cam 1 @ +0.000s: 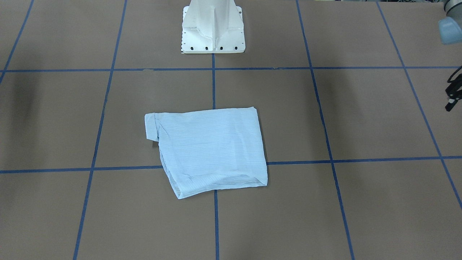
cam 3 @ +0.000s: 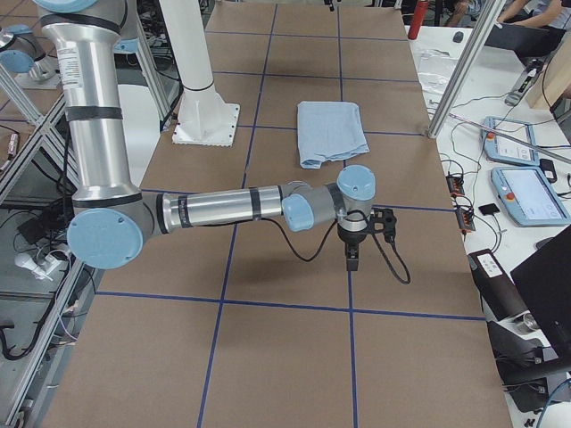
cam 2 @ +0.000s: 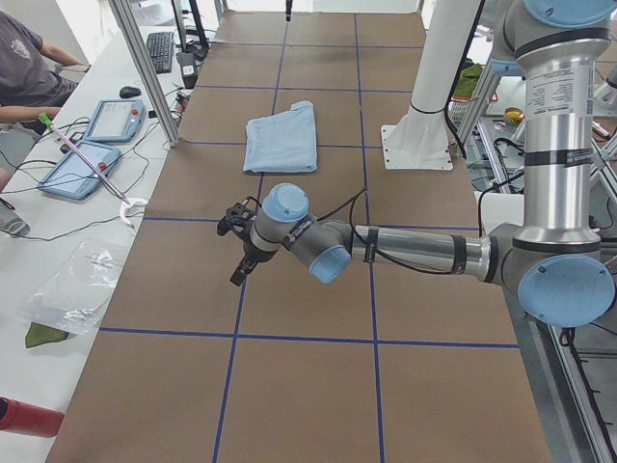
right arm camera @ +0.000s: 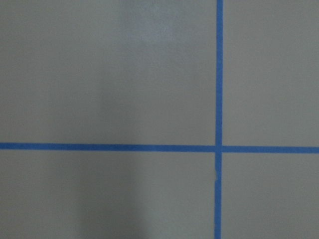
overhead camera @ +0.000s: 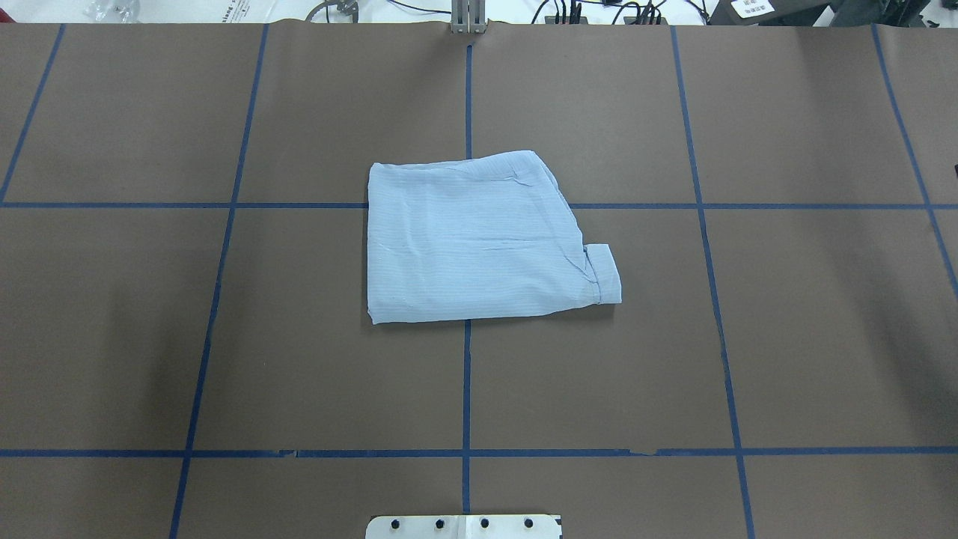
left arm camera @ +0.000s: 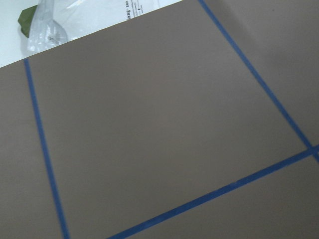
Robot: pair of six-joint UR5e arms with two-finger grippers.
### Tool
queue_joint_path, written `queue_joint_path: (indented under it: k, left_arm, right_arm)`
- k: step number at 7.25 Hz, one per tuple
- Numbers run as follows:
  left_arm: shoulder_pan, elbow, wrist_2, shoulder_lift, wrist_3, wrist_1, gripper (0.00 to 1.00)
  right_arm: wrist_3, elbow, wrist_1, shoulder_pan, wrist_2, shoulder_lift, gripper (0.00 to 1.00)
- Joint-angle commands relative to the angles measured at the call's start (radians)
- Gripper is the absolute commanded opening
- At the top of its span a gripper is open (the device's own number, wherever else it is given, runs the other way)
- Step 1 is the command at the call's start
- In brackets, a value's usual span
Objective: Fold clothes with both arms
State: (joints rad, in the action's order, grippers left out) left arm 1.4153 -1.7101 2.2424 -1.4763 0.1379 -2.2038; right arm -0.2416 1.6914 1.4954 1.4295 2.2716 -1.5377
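The pale blue striped shirt [cam 1: 211, 148] lies folded into a flat, roughly square packet in the middle of the brown table [overhead camera: 112, 337], with a cuff sticking out at one corner [overhead camera: 602, 273]. It also shows in the exterior left view [cam 2: 282, 137] and the exterior right view [cam 3: 330, 132]. My left gripper [cam 2: 238, 278] hangs over bare table far from the shirt; only its edge shows in the front view [cam 1: 449, 104], and I cannot tell whether it is open or shut. My right gripper [cam 3: 351, 261] points down over bare table, also far from the shirt; state unclear. Both wrist views show table and blue tape, the left one also the edge of the white bench with a plastic bag.
The white pedestal base [cam 1: 213, 32] stands at the robot side of the table. Tablets [cam 2: 96, 145], cables and a plastic bag [cam 2: 72, 289] lie on the white bench beside the table, where a person sits. An aluminium post [cam 2: 145, 68] stands at the table's edge.
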Motion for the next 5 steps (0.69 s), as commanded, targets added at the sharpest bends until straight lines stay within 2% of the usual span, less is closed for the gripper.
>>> queue_joint_path:
  k: [1, 3, 5]
  left_arm:
    - [0.048, 0.006, 0.046, 0.014, -0.069, 0.084, 1.00]
    - [0.050, -0.005, 0.104, 0.019, -0.064, 0.096, 1.00]
    - [0.051, -0.002, 0.100, 0.019, -0.061, 0.095, 1.00]
  right_arm:
    - [0.133, 0.062, 0.126, 0.046, 0.002, -0.048, 1.00]
    - [0.133, 0.062, 0.124, 0.045, 0.003, -0.056, 1.00]
    - [0.130, 0.054, 0.118, 0.045, 0.002, -0.056, 1.00]
